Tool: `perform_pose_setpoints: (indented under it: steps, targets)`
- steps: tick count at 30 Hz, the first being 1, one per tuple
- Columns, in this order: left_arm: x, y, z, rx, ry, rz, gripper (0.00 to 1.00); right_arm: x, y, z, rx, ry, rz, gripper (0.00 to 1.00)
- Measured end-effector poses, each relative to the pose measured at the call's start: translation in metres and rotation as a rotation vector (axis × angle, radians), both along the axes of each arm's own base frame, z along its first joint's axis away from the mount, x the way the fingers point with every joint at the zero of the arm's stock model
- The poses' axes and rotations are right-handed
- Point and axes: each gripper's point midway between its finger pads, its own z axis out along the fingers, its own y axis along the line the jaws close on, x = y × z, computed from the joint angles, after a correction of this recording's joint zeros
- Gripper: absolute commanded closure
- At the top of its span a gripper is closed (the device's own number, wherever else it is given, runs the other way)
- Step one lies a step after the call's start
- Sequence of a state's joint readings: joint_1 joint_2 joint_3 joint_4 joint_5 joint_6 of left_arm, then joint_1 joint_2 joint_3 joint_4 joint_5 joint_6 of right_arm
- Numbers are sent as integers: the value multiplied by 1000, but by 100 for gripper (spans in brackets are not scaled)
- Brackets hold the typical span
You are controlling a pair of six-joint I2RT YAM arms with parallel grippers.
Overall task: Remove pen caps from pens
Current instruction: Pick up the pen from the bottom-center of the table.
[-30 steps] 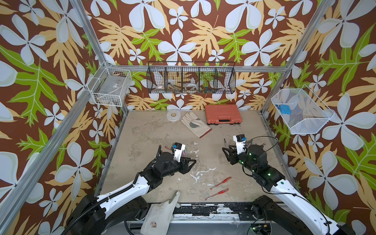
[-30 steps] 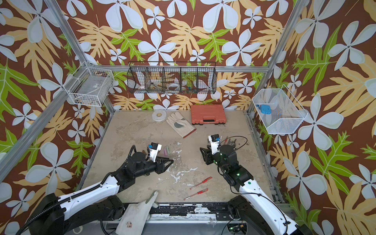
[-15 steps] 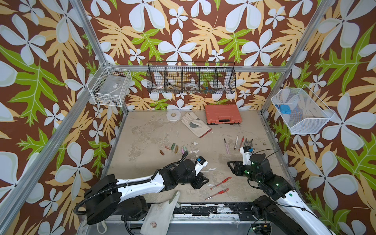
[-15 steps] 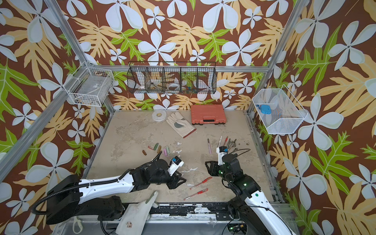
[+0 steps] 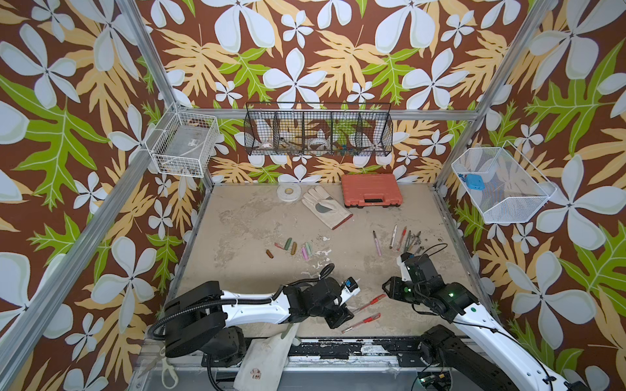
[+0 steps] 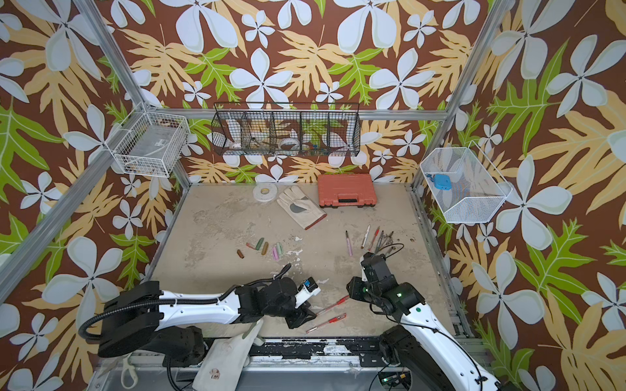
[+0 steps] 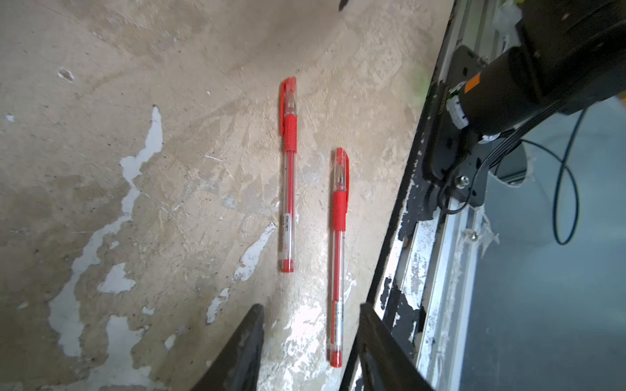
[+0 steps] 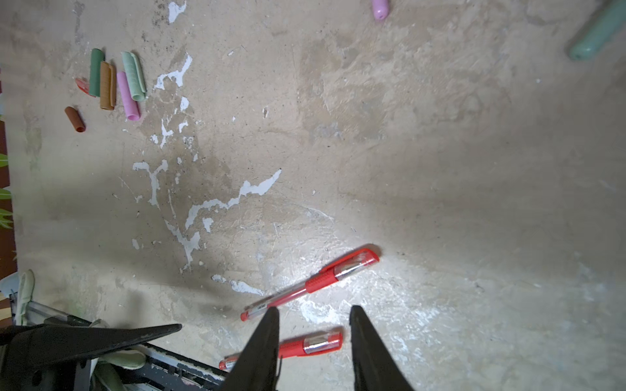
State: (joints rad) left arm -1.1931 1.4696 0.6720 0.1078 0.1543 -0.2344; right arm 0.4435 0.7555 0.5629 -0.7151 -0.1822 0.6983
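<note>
we find two capped pens side by side near the front edge of the table, between the left gripper and the right gripper. the loose caps cluster left of the middle, and to their right a row of uncapped pens lies behind the right gripper. at the back, left to right, lie the tape roll, the glove and the case.

Left arm, lower left in both top views: white shell link, black joint blocks, ribbed black conduit at the base, white wrist camera capped blue. Right arm, lower right: same white-and-black build, green dot on the shell, green lights on the joints, thin black cable. Left gripper and right gripper: black tapered fingers.
</note>
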Motion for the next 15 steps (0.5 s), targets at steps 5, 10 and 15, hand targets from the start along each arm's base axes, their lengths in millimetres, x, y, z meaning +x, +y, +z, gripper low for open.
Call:
perform_pose_setpoints:
  steps: [5,10,15]
  targets:
    - [4,-8,-13,44,-25,14,58,-3,-2,-3,-14,14,7,65]
    - [12,-21,-21,56,-44,34,62,-5,-2,-3,-13,9,17,65]
    - [14,-37,-27,69,-55,30,63,-5,-1,-2,-9,0,22,65]
